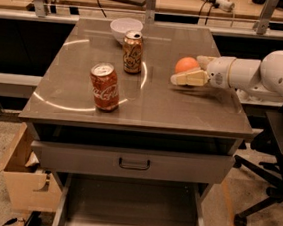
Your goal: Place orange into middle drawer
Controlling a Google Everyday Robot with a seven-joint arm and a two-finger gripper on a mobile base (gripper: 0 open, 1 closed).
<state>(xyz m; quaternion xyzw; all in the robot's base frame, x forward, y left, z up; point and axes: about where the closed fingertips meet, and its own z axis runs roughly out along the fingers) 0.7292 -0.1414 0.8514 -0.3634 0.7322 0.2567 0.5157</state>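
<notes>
Camera view: the one view, looking down on the front of a grey-brown metal bench and the drawers under it.
Tool: the cream two-finger tool reaches in from the right, low over the bench top. Its fingers are spread, one in front of the fruit and one behind it. I see no firm hold, and whether a pad touches the skin cannot be told.
Orange: the round, smooth orange fruit sits on the bench, right of centre, between the tool's fingers near their tips.
Key relation: the fruit lies just left of the tool's wrist, in line with the reach, so closing should catch it. Being round, it has no long axis to mind.
Middle drawer: the wide grey metal drawer with a flat floor stands pulled out low at the front, below the grey drawer front with a dark loop handle.
Room: the way runs over the bench's front edge and down. The red cola can and the orange-brown soda can stand well apart to the left.
</notes>
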